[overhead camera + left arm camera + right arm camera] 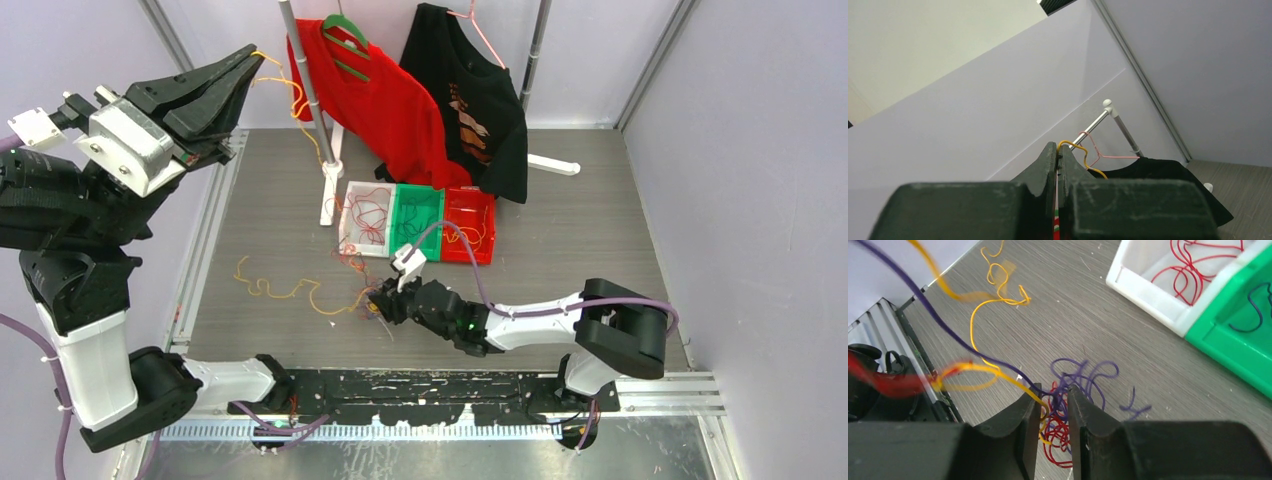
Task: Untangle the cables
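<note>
My left gripper (pixel 252 55) is raised high at the far left, shut on a yellow-orange cable (pixel 292 92) that hangs from its tips; the left wrist view shows the cable (pixel 1083 152) pinched between the closed fingers (pixel 1061 150). My right gripper (pixel 376 300) is low over the table on a tangle of cables (pixel 352 300). In the right wrist view its fingers (pixel 1054 392) stand narrowly apart around red, purple and yellow strands (pixel 1060 432). A purple strand and a yellow strand rise from there to the upper left. Another yellow cable (pixel 268 290) lies on the table to the left.
Three bins stand mid-table: a white one (pixel 345 215) with red strands, a red one (pixel 491 228) with yellow strands, and a green one (pixel 440 215) with a dark strand. A clothes rack pole (pixel 305 85) with a red shirt (pixel 385 110) and a black shirt (pixel 480 110) stands behind.
</note>
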{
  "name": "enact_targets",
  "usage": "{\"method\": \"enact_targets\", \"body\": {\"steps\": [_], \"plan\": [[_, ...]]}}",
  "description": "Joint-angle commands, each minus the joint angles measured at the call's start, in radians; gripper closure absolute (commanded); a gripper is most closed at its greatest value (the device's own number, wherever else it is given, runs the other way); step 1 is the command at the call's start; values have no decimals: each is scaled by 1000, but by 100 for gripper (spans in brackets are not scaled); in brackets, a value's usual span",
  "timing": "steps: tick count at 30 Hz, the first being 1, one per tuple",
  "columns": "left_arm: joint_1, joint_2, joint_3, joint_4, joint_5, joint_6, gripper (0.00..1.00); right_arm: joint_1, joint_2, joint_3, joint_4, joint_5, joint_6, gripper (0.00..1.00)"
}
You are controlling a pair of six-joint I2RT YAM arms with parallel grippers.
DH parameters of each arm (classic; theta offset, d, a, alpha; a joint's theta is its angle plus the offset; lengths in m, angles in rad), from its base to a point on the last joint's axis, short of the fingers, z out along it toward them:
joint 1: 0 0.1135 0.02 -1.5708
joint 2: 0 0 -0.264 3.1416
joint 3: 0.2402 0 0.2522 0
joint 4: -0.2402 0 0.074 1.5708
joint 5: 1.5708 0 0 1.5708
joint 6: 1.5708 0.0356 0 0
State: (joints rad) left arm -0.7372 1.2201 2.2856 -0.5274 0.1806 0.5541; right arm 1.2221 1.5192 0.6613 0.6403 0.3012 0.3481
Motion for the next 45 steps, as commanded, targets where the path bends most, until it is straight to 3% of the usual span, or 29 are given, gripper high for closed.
{"method": "enact_targets", "body": {"steps": [1, 12, 17, 28, 36, 38, 39, 42, 45], "plan": [[4, 4, 43, 82, 9, 15, 100, 2, -46, -29, 129, 42, 31, 68], [3, 8, 52, 170, -24, 105, 100, 1, -60, -92, 119, 94, 39, 99], [3, 21, 51, 328, -77, 216, 100, 1, -88, -182, 51, 235, 77, 99], [3, 102, 66, 703, -128, 588, 100, 1, -211, -241, -280, 468, 242, 99], [4, 104, 39, 845, -89, 636, 100, 1, -226, -254, -392, 520, 340, 99], [3, 103, 55, 818, -100, 580, 100, 1, -231, -256, -395, 491, 307, 99], [4, 95, 72, 730, -96, 545, 100, 1, -239, -254, -381, 456, 263, 96], [4, 25, -21, 580, -47, 453, 100, 1, -328, -252, -308, 328, 154, 58], [3, -55, -168, 534, 28, 403, 100, 0, -444, -218, -273, 223, 18, 39]]}}
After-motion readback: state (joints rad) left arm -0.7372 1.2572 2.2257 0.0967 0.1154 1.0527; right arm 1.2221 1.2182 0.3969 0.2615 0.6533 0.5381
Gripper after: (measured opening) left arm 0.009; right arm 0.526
